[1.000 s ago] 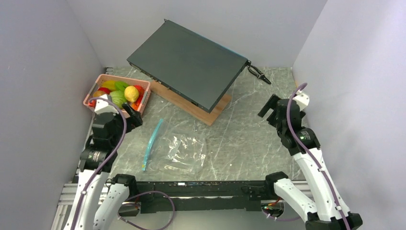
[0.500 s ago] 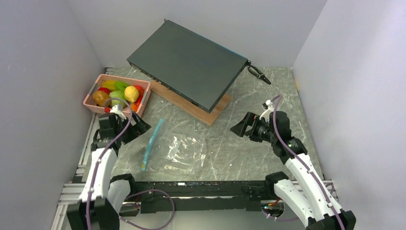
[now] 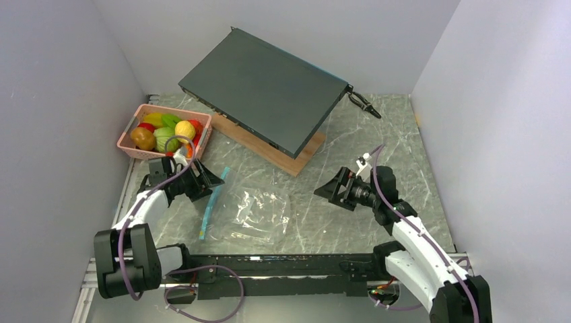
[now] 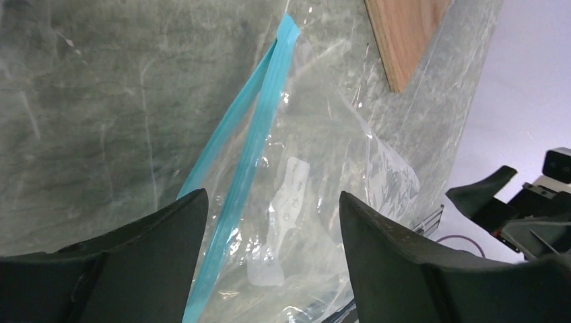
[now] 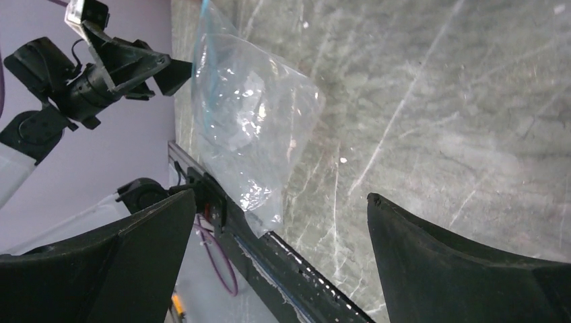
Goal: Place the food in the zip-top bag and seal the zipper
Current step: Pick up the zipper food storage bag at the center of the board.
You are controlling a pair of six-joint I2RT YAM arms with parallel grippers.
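Left gripper (image 3: 209, 180) is held open over the zipper (image 3: 214, 197); right gripper (image 3: 330, 190) is open near the zip-top bag (image 3: 254, 215). Food (image 3: 165, 131) is seen in the basket (image 3: 176, 112).

Clear zip-top bag (image 3: 259, 215) lying flat, teal zipper (image 3: 213, 202) leftward, food (image 3: 165, 132) in pink basket (image 3: 138, 152)

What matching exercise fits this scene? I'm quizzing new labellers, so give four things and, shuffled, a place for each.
Things:
1. food
2. zip-top bag
3. black case
4. left gripper

Places:
A. propped on the wooden board
B. flat on the table
C. in the pink basket
D. open, beside the teal zipper

Pairs: 1-C; 2-B; 3-A; 4-D
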